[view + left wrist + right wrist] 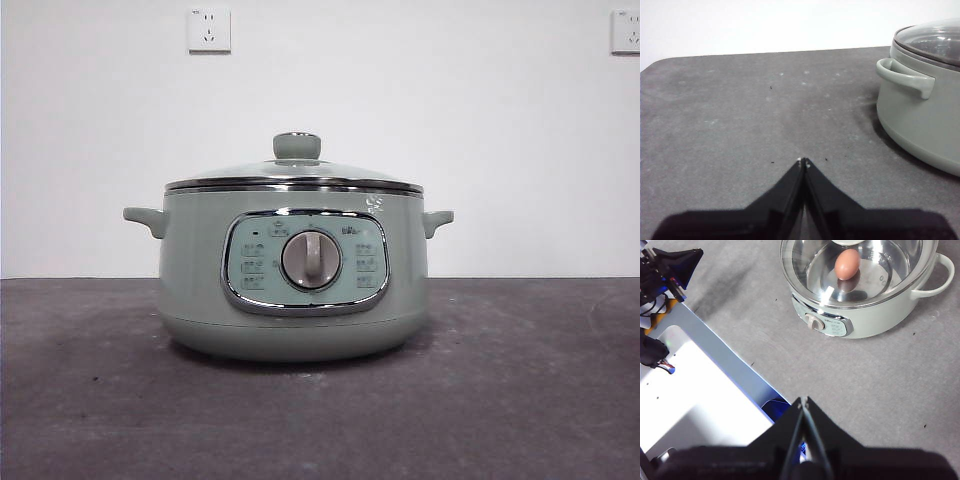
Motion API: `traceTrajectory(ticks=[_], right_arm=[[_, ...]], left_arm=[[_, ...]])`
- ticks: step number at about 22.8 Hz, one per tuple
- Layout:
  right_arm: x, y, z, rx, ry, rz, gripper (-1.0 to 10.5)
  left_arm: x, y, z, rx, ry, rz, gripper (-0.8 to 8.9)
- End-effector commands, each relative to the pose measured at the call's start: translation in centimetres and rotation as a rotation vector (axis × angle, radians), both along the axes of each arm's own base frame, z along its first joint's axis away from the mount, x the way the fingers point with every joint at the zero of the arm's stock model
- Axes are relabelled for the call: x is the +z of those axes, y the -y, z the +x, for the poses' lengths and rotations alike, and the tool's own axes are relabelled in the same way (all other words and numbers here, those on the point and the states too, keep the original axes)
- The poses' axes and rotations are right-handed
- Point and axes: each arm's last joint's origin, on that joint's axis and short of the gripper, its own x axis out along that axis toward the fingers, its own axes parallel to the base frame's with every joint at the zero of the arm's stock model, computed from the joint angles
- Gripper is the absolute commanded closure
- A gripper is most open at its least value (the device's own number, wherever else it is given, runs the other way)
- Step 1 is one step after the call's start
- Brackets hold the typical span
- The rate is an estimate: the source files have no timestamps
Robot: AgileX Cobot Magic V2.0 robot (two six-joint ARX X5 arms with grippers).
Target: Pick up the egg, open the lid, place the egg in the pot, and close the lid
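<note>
The pale green pot [293, 275] stands in the middle of the table with its glass lid [295, 172] seated on the rim. Through the lid [860, 270] the right wrist view shows the reddish-brown egg [847, 264] lying inside the pot [875, 310]. My right gripper [804, 401] is shut and empty, high above the table's front edge, well away from the pot. My left gripper [803, 161] is also shut and empty, low over the table beside the pot [920, 120], a hand's width from its side handle [905, 77].
A white robot base [695, 390] with cables lies beside the table edge in the right wrist view, where the other arm's black tip [677, 262] also shows. Two wall sockets [208, 30] hang behind the dark grey table [520, 400].
</note>
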Motion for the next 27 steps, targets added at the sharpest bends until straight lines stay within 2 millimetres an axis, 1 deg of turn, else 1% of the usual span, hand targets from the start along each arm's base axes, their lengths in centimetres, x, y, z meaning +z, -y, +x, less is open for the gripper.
traceTrajectory(ticks=[1, 2, 3, 4, 6, 7, 8, 9, 11, 14, 16, 19, 23, 27], right_arm=[[-0.1, 0.0, -0.1, 0.007, -0.012, -0.007, 9.5], [0.0, 0.2, -0.1, 0.033, 0.032, -0.019, 9.5], [0.4, 0.7, -0.3, 0.028, 0.111, -0.022, 9.5], [1.1, 1.3, -0.2, -0.003, 0.195, 0.007, 9.5], [2.3, 2.6, -0.5, -0.074, 0.351, 0.123, 9.5], [2.5, 3.3, -1.0, -0.087, 0.409, 0.2, 9.5], [2.2, 3.9, -1.6, -0.097, 0.458, 0.239, 9.5], [1.5, 4.5, -2.0, -0.129, 0.504, 0.249, 9.5], [-0.6, 5.4, -2.5, -0.195, 0.6, 0.246, 9.5], [-5.5, 6.0, -2.8, -0.25, 0.758, 0.265, 9.5], [-7.8, 6.1, -2.8, -0.254, 0.796, 0.271, 9.5], [-11.5, 6.2, -2.6, -0.272, 0.824, 0.274, 9.5], [-16.4, 6.4, -2.5, -0.408, 0.801, 0.281, 9.5], [-20.2, 6.5, -2.5, -0.453, 0.782, 0.295, 9.5]], left_arm=[[-0.5, 0.0, 0.1, 0.006, -0.011, -0.006, 8.17], [-0.5, 0.0, 0.1, 0.006, -0.011, -0.006, 8.17], [-0.5, 0.0, 0.1, 0.006, -0.011, -0.006, 8.17], [-0.5, 0.0, 0.1, 0.006, -0.011, -0.006, 8.17], [-0.5, 0.0, 0.1, 0.006, -0.011, -0.006, 8.17], [-0.5, 0.0, 0.1, 0.006, -0.011, -0.006, 8.17], [-0.5, 0.0, 0.1, 0.006, -0.011, -0.006, 8.17], [-0.5, 0.0, 0.1, 0.006, -0.011, -0.006, 8.17], [-0.5, 0.0, 0.1, 0.006, -0.011, -0.006, 8.17], [-0.5, 0.0, 0.1, 0.006, -0.011, -0.006, 8.17], [-0.5, 0.0, 0.1, 0.006, -0.011, -0.006, 8.17], [-0.5, 0.0, 0.1, 0.006, -0.011, -0.006, 8.17], [-0.5, 0.0, 0.1, 0.006, -0.011, -0.006, 8.17], [-0.5, 0.0, 0.1, 0.006, -0.011, -0.006, 8.17]])
